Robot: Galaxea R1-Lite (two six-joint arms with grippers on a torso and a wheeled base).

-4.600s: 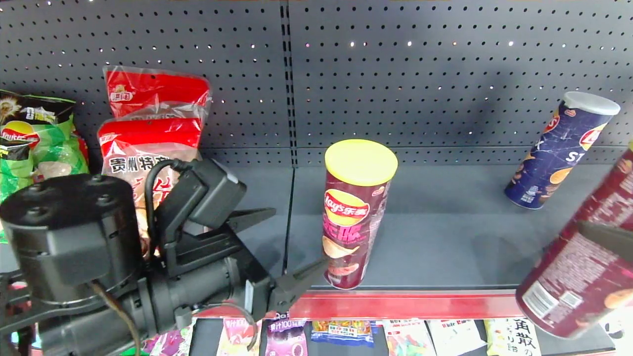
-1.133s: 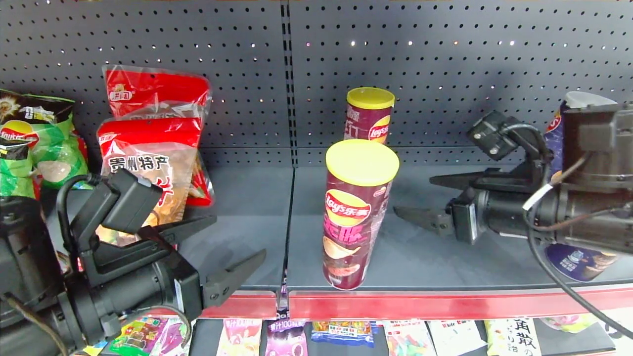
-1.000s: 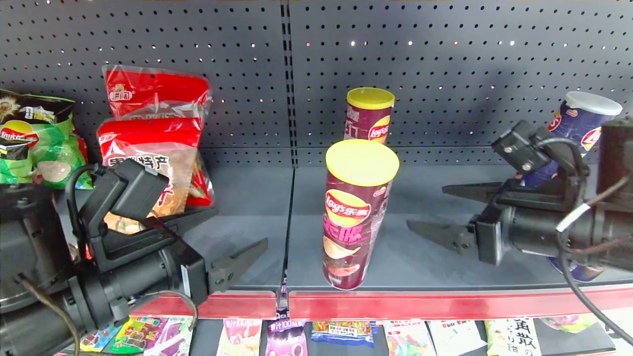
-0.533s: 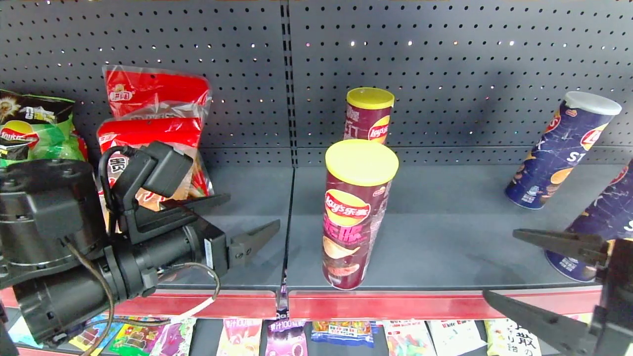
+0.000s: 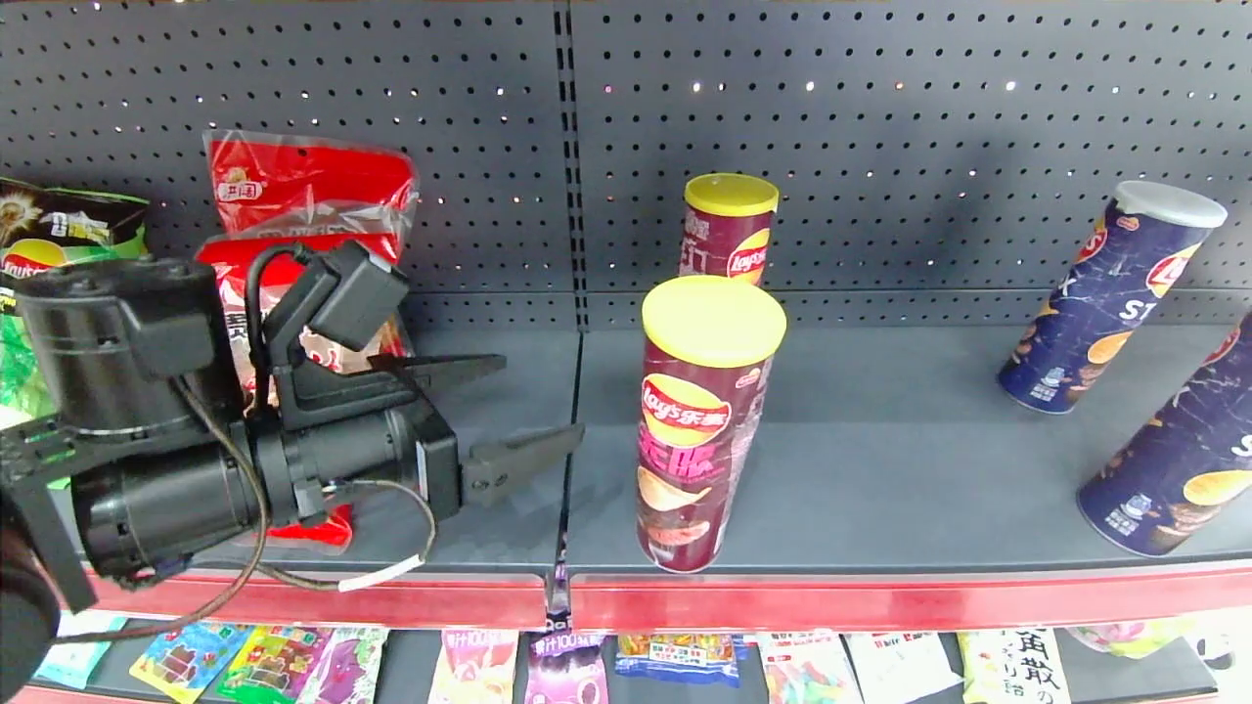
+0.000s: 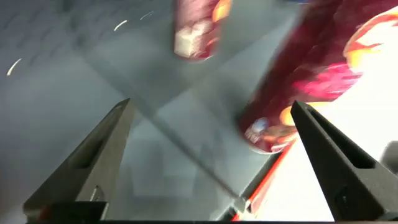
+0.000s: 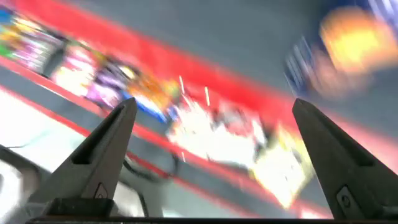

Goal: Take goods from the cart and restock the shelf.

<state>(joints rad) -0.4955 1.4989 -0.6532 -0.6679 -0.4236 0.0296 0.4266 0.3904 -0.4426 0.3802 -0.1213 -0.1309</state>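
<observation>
dark pegboard (image 5: 880,147) backs a grey shelf (image 5: 880,469) with a red edge (image 5: 831,596). a maroon can (image 5: 706,420) stands near the edge at mid-shelf, with a second maroon can (image 5: 729,230) behind it by the pegboard. blue cans (image 5: 1105,298) sit at the right, well apart from them. the left gripper (image 5: 543,396), fingers spread and empty, hovers just left of the nearer maroon can, in front of red bags (image 5: 303,186). the right gripper (image 7: 214,106) has its fingers spread too, empty.

Shelf (image 5: 880,460): middle front can (image 5: 706,430) near the lip, middle rear can (image 5: 729,235) straight behind. My left claw (image 5: 543,397) is left of them, with bags (image 5: 308,186) behind it. Far right: right front can (image 5: 1174,460), right rear can (image 5: 1110,298) behind.
</observation>
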